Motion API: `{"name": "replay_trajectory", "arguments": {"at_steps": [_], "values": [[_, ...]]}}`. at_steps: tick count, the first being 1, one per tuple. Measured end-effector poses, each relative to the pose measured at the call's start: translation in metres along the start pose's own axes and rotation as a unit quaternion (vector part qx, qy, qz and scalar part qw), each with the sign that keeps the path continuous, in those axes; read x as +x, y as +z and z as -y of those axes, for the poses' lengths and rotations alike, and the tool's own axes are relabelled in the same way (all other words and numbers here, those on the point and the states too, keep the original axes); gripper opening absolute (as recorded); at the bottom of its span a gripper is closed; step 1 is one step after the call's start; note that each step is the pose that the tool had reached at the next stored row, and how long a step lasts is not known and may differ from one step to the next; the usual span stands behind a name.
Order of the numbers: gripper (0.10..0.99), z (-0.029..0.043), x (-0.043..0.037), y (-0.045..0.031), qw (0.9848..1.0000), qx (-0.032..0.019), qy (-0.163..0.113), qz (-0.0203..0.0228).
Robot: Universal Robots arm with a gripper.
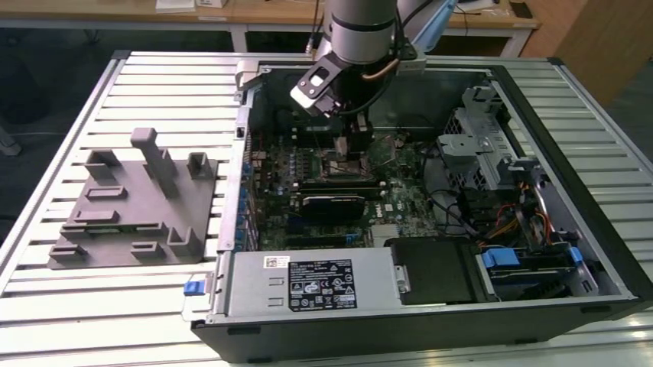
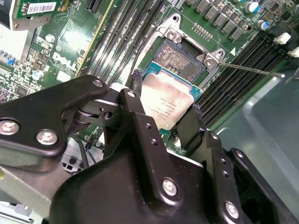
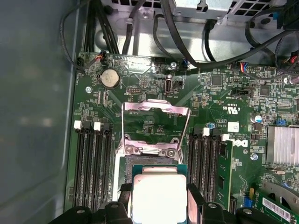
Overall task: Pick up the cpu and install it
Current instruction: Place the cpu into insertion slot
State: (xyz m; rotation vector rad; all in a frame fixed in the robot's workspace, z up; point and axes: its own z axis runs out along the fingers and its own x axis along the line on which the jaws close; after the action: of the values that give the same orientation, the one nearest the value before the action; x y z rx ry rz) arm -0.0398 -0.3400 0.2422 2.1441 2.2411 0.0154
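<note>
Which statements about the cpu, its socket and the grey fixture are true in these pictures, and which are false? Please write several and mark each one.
1. The gripper holds the cpu between its jaws. True.
2. The cpu sits in the socket under a closed frame. False: the metal frame stands open, the socket is bare, and the cpu is in the jaws close to it.
3. The grey fixture lies inside the computer case. False: it lies on the slatted table, at the exterior view's left of the case.
4. A coin cell battery sits on the motherboard. True.
</note>
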Motion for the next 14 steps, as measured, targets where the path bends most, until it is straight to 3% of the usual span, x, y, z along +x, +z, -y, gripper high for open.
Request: {"name": "replay_trajectory", "arguments": {"at_steps": [14], "values": [[0.545,0.0001,0.0010,0.0037,0.9999,-0.0003,0.002,0.0112]]}}
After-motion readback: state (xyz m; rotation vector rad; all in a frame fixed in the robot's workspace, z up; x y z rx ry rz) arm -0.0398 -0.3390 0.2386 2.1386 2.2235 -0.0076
